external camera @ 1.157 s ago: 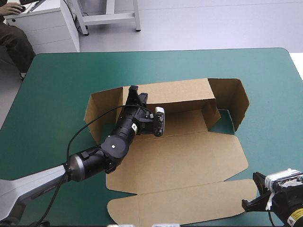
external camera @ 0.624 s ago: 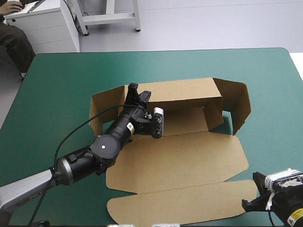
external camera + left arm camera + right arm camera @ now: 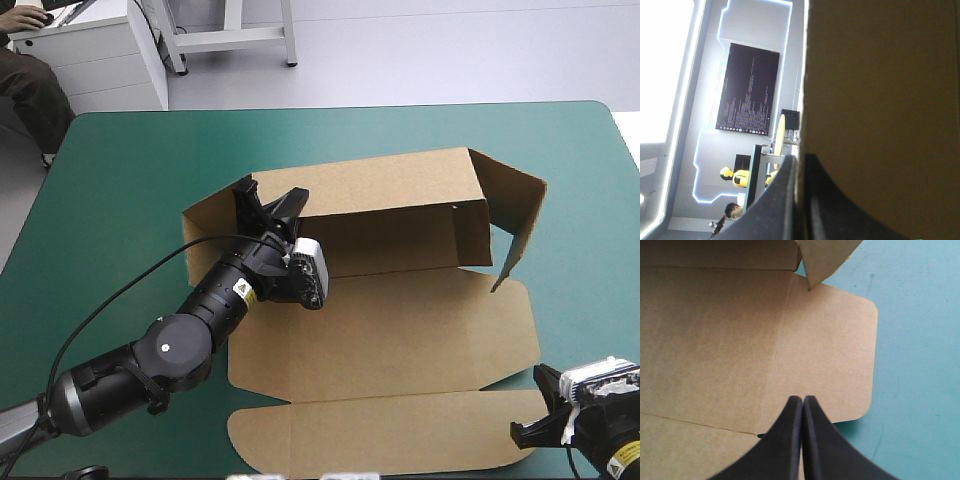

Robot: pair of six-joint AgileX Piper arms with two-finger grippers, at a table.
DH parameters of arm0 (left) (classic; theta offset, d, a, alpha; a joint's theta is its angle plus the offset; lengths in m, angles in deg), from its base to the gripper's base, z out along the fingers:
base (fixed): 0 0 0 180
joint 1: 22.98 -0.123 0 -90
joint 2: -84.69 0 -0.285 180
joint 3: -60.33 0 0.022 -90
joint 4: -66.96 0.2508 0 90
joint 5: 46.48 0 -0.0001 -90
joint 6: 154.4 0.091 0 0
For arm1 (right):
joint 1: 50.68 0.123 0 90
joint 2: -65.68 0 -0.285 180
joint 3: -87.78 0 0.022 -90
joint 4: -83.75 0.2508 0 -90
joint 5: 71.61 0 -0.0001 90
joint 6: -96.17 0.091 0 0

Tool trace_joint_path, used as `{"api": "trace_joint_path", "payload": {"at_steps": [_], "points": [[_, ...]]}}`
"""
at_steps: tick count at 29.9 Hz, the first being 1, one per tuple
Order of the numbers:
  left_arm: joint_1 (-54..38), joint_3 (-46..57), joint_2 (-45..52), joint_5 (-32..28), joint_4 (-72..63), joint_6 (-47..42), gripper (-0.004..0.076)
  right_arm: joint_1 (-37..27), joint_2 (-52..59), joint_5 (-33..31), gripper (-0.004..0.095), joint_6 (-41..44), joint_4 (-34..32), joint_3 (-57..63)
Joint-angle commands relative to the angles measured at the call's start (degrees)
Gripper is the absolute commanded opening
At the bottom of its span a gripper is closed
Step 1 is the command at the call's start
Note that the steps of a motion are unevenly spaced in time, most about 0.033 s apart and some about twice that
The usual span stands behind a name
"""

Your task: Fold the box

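Pinching one box, left tool, right tool closed

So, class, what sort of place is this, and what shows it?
Probably a robotics lab workbench: a left gripper and right gripper sit at a teal-green table, and the left one grips a wall of the half-folded brown box.

The brown box lies partly folded mid-scene: far wall raised, right flap angled nearward, near panels flat. Its left flap seems raised too.
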State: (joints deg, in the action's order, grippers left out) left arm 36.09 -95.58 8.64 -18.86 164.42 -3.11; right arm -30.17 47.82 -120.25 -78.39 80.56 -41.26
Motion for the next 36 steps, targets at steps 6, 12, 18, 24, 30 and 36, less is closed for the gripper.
{"api": "trace_joint_path", "payload": {"at_steps": [6,12,18,24,30,36], "points": [[0.09,-1.79,-2.9,-1.27,-0.14,1.11,-0.001,-0.3,-0.78,3.81,-0.0019,-0.44,0.49,-1.41],[0.09,-1.79,-7.09,0.56,1.36,1.11,-0.001,-0.3,-0.78,3.81,-0.0019,-0.44,0.49,-1.41],[0.09,-1.91,-13.71,5.5,5.76,1.25,-0.001,-0.3,-0.78,3.81,-0.0018,-0.44,0.49,-1.41],[0.09,-1.91,-18.01,10.84,5.76,1.15,-0.001,-0.3,-0.78,3.81,-0.0018,-0.44,0.49,-1.41],[0.2,-1.91,-18.27,12.32,5.76,1.15,-0.001,-0.3,-0.78,3.81,-0.0018,-0.44,0.49,-1.41],[0.2,-1.91,-16.69,11.81,5.76,0.61,-0.001,-0.3,-0.78,3.81,-0.0018,-0.44,0.54,-1.41]]}}
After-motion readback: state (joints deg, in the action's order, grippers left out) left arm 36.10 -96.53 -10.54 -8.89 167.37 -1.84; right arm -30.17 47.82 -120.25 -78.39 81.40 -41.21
